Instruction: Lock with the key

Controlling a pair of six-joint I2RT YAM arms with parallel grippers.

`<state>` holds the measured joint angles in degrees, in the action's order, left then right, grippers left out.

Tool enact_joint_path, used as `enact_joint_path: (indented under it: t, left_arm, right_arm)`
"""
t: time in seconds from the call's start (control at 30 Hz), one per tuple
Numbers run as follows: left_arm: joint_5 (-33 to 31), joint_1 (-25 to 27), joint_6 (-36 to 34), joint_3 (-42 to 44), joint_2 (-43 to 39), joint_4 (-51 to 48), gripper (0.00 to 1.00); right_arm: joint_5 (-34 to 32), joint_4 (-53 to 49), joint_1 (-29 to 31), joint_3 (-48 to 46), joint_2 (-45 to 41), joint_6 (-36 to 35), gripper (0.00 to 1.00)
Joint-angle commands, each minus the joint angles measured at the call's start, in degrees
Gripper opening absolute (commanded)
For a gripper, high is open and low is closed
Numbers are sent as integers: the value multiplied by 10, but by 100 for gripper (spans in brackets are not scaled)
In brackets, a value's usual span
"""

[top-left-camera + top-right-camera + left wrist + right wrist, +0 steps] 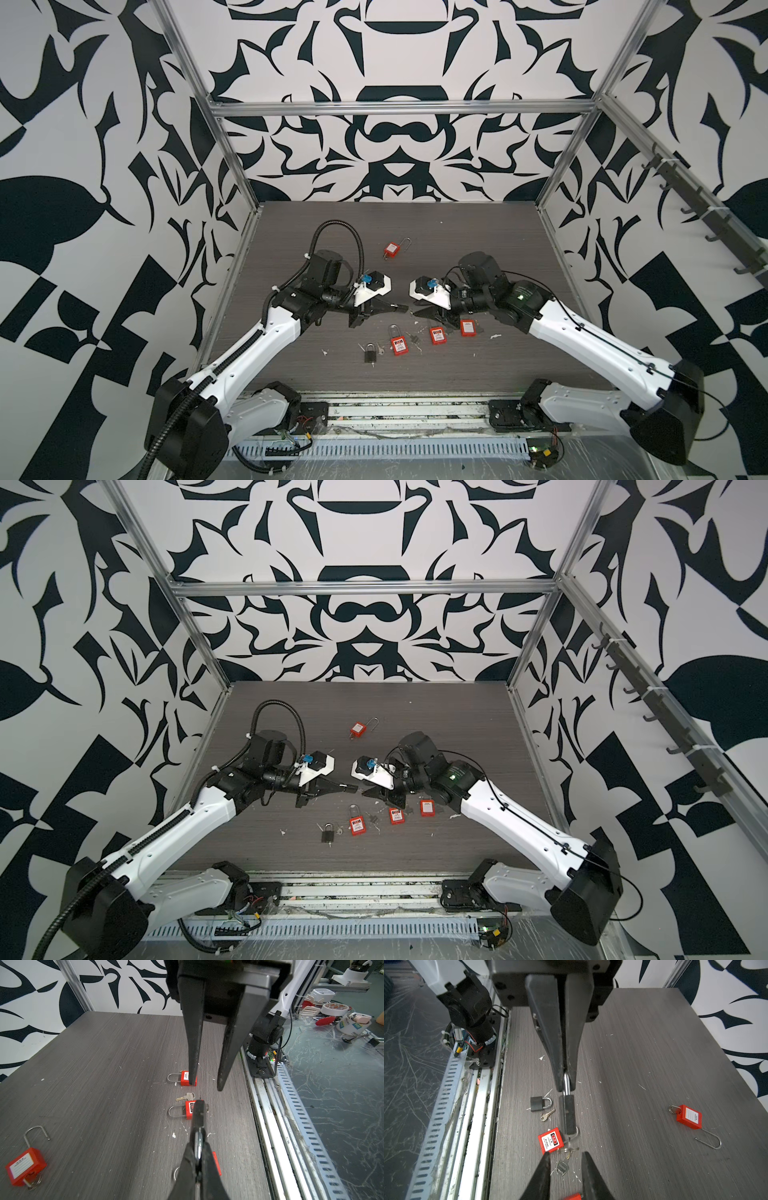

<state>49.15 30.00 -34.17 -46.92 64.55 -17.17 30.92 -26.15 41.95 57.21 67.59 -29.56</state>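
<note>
Left gripper (199, 1136) pinches the black padlock (568, 1113) by its silver shackle (566, 1082); right gripper (565, 1154) narrowly parted, empty.

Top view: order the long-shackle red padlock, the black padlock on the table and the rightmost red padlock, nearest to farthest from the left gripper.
1. long-shackle red padlock, just in front of the left gripper.
2. black padlock on the table, front left.
3. rightmost red padlock, beside the right arm.
</note>
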Motion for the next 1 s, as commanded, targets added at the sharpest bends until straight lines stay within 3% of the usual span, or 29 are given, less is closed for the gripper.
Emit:
enact_joint_path:
  t: [0.0, 0.5, 0.63, 0.73, 0.97]
  left_arm:
    - [21, -1, -11, -21, -8, -16, 0]
    - [19, 5, -19, -27, -3, -20, 0]
    - [16, 5, -33, -35, 1, -37, 0]
    - [10, 5, -48, -46, 6, -61, 0]
    - [-23, -8, -119, -113, 38, -181, 0]
  right_arm:
    - [15, -2, -3, 20, 3, -5, 26]
    - [27, 11, -2, 19, 34, -8, 15]
    - [26, 10, -3, 20, 38, -13, 7]
    - [20, 0, -4, 18, 38, -21, 0]
    - [17, 3, -23, -28, 21, -3, 0]
